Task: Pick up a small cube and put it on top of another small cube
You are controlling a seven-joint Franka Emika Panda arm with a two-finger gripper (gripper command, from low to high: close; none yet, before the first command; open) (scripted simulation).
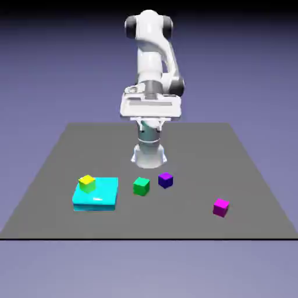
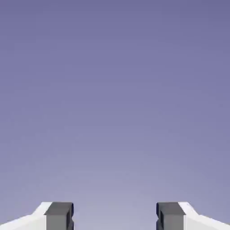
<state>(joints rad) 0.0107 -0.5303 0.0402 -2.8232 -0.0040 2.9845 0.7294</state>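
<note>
The gripper (image 2: 115, 218) hangs wide open and empty, while the small indigo cube (image 1: 165, 180) sits just right of the green cube (image 1: 141, 186), probably light, rigid, best pinched across two opposite flat sides.

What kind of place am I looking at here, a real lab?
Probably not: it looks like a computer-rendered test scene. A flat grey table floats before a blank violet backdrop, with a white robot arm and plain coloured cubes like the green cube.

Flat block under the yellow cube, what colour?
Cyan. The flat block shows best in the exterior view, yellow cube on it.
</note>
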